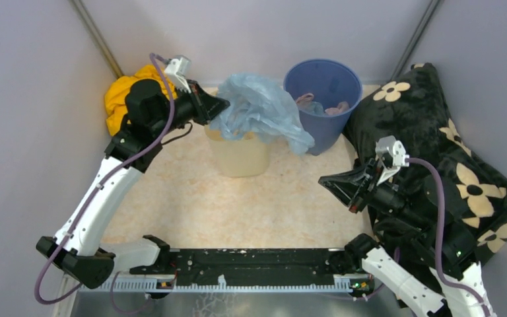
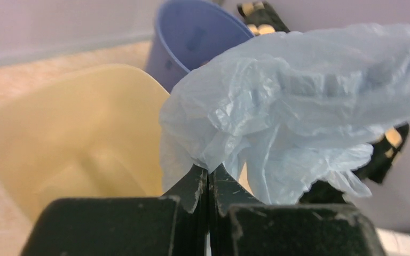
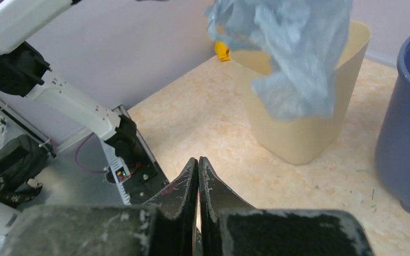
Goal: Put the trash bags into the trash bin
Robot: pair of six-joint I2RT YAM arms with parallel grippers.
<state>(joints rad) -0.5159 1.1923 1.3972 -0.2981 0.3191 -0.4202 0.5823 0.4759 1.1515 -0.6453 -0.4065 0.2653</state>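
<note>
A pale-blue translucent trash bag (image 1: 262, 109) hangs bunched over the cream trash bin (image 1: 241, 157) and drapes over its right rim. My left gripper (image 1: 221, 105) is shut on the bag's left edge, just above the bin's left rim. In the left wrist view the bag (image 2: 299, 101) spreads from the pinched fingertips (image 2: 208, 172), with the bin's inside (image 2: 69, 149) below. My right gripper (image 1: 325, 180) is shut and empty, raised to the right of the bin. The right wrist view shows the bag (image 3: 293, 48) hanging over the bin (image 3: 304, 133).
A round blue bucket (image 1: 323, 99) with pinkish items inside stands right of the bin. A yellow cloth (image 1: 122, 92) lies at the back left. A black flowered blanket (image 1: 449, 152) fills the right side. Grey walls enclose the space.
</note>
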